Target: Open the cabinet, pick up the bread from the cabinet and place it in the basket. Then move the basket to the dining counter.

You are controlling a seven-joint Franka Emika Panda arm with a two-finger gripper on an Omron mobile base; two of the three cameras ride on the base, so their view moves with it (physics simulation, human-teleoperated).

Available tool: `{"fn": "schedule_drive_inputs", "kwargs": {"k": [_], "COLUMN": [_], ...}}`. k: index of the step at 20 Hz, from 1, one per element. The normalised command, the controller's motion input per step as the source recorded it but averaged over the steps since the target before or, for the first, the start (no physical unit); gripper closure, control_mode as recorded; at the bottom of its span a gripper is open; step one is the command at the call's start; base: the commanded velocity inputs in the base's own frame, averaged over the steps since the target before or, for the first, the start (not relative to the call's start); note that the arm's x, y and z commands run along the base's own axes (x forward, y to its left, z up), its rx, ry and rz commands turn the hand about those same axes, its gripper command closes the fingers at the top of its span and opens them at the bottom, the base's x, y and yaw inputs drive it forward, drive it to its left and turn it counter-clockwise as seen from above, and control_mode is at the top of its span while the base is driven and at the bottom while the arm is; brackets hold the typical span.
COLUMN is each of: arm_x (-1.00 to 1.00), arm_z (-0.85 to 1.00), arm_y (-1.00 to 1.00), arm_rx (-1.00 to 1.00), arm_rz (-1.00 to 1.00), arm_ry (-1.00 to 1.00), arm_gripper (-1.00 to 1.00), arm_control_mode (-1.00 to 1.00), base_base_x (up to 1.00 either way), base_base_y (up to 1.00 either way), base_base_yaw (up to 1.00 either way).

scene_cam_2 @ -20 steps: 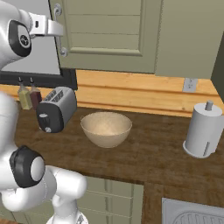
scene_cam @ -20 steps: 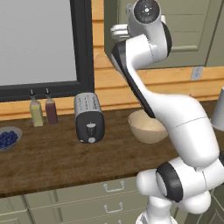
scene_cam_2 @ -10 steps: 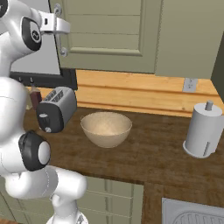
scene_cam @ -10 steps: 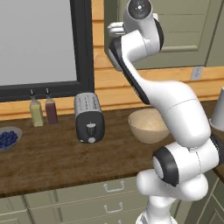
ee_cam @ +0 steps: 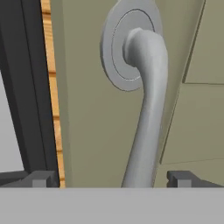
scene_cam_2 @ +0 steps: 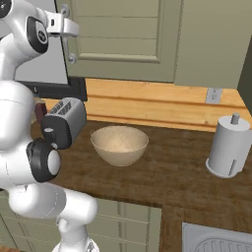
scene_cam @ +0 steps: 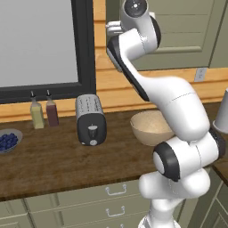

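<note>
The olive-green cabinet [scene_cam_2: 123, 34] fills the wall above the worktop, its panelled door shut, so the bread is presumably behind it and I can't see it from here. Below runs the dark wood-grain worktop [scene_cam: 53, 162], with pale green drawer fronts [scene_cam: 89, 200] under its front edge. To the left of the cabinet hangs a big black-framed panel [scene_cam: 40, 44] with a flat grey face. The white arm reaches up from the base and bends over toward the cabinet's left edge, where the gripper [scene_cam_2: 66, 28] sits right at the vertical silver bar handle [ee_cam: 146, 109]. From the hand camera the handle rises between the two dark fingertips [ee_cam: 41, 178], which stand wide apart on either side of it without pinching it; whether either pad touches the bar I can't quite make out. On the worktop, the round tan basket [scene_cam_2: 119, 144] rests upright near the middle, well below the cabinet door. Just to its left stands the silver and black toaster [scene_cam: 90, 119]. Off to the right is a grey paper towel roll [scene_cam_2: 227, 147] on its stand. Far left, two small bottles [scene_cam: 43, 113] stand side by side against the wall, and a small grey bowl of blueberries [scene_cam: 8, 140] sits near the edge.
</note>
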Motion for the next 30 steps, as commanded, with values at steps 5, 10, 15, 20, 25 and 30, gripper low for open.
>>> {"fn": "schedule_drive_inputs", "kwargs": {"k": [5,10,15,20,25,30], "arm_x": [0.23,0.26,0.14,0.09,0.02,-0.69], "arm_z": [-0.15,-0.17,-0.01,0.0,-0.02,-0.14], "arm_y": [-0.15,-0.17,-0.05,0.0,-0.03,-0.23], "arm_rx": [0.0,0.01,0.01,0.0,0.01,0.1], "arm_rz": [0.0,0.01,0.03,0.02,0.01,0.01], "arm_ry": [0.0,-0.03,0.0,0.0,0.0,-0.01], "arm_gripper": [-1.0,-1.0,1.0,1.0,1.0,1.0], "arm_control_mode": [-1.0,-1.0,-1.0,-1.0,-1.0,-1.0], "base_base_x": [0.0,0.0,0.0,0.0,0.0,0.0], "base_base_y": [0.0,0.0,0.0,0.0,0.0,0.0], "base_base_yaw": [0.0,0.0,0.0,0.0,0.0,0.0]}}
